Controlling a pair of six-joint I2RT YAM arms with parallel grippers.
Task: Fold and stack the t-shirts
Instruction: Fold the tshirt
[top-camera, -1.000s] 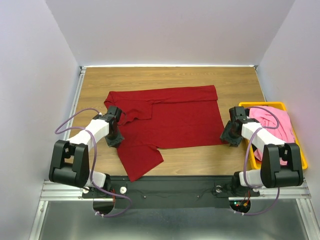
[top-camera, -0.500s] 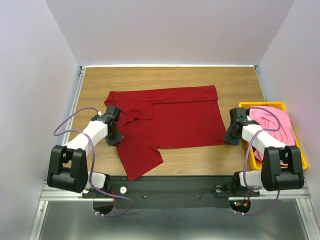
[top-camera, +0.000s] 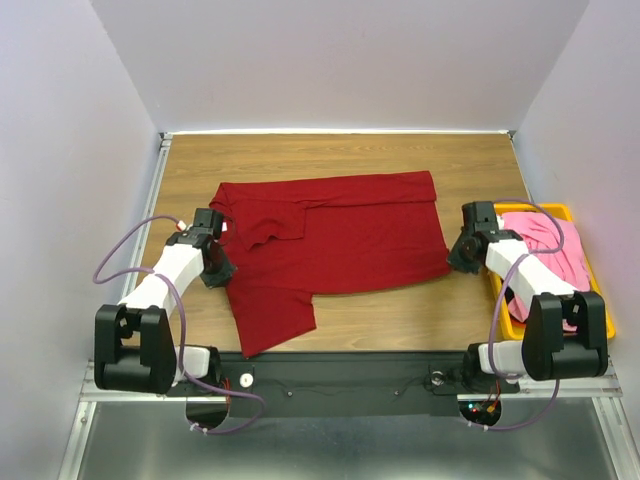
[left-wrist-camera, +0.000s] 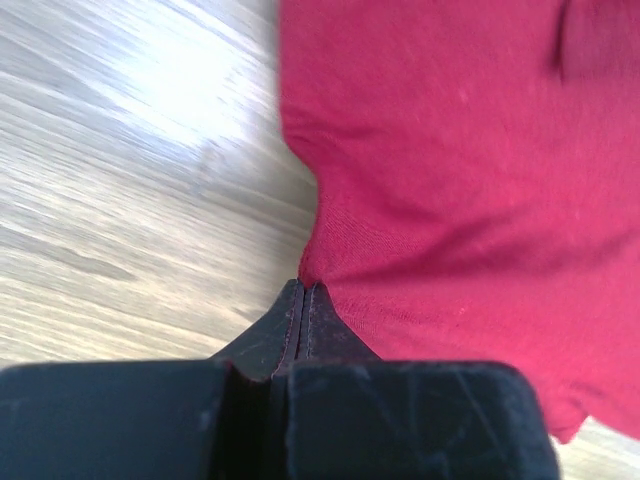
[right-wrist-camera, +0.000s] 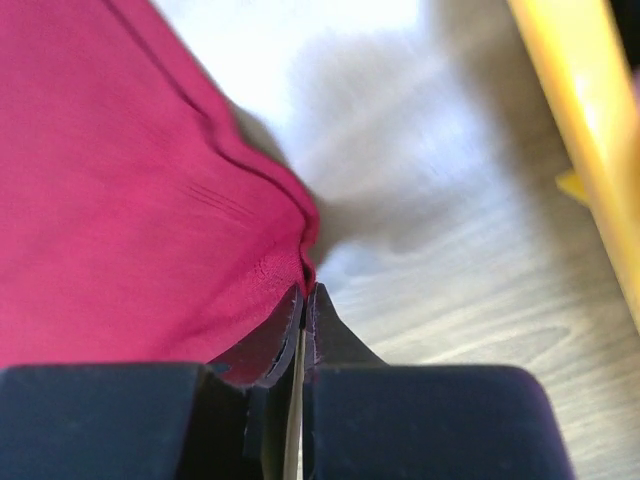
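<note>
Right now the dark red soft cloth t-shirt (top-camera: 340, 235) lies spread out in the middle of the brown wooden table (top-camera: 350, 155). The left gripper (top-camera: 222, 272) sits at the shirt's left edge. Its two black fingers (left-wrist-camera: 260, 345) are pressed together, pinching the red cloth. The right gripper (top-camera: 455, 262) pinches the shirt's right edge the same way, fingers tight together. On the right side of the frame, a pink cloth t-shirt (top-camera: 550, 245) lies bunched in the yellow plastic bin (top-camera: 545, 207).

Left gripper (left-wrist-camera: 303, 292) pinches the red t-shirt (left-wrist-camera: 450, 160) edge.
</note>
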